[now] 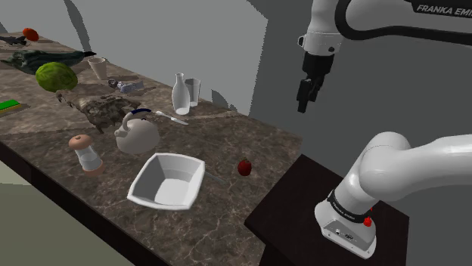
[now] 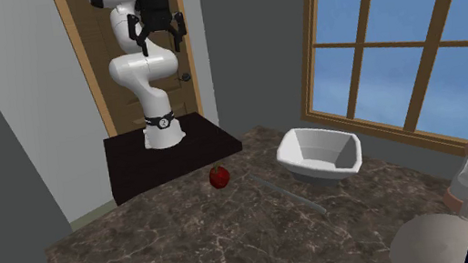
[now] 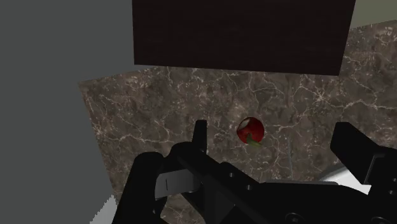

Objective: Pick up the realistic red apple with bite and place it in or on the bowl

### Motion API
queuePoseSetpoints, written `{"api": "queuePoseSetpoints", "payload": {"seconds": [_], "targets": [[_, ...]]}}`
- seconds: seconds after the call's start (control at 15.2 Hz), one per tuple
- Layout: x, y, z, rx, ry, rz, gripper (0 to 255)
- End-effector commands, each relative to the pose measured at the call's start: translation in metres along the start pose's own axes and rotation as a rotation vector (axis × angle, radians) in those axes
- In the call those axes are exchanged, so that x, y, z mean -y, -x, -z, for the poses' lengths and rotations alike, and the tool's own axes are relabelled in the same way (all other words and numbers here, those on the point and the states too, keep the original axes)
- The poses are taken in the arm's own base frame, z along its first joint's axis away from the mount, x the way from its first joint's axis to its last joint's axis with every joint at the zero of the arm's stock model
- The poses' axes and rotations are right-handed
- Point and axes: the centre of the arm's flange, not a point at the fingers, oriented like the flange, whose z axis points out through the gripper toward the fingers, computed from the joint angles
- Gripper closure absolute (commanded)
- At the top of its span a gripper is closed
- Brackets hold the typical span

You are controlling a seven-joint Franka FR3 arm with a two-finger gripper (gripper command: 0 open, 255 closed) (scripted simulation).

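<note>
The hand hangs high in the air, well apart from the bowl and far above its level. Its two fingers are spread wide with nothing between them. The red apple lies on the marbled table near the bowl, not touching it, on the side facing the dark stand. The white bowl sits upright and holds nothing. Just beyond the bowl stands a pale kettle. Judging by this, no step is done yet: the descent, grasp, lift and placing all remain.

One apple, one bowl, one kettle (pale), one bottle.
</note>
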Motion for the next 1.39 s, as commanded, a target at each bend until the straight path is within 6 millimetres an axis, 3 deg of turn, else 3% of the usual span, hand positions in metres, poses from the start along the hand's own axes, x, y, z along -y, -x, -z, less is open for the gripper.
{"api": "queuePoseSetpoints", "payload": {"seconds": [0.0, 1.32], "targets": [[0.000, 0.000, 0.000, 0.000, 0.000, 0.000, 0], [0.073, -0.126, -0.216, -0.124, 0.135, 0.050, 0]]}}
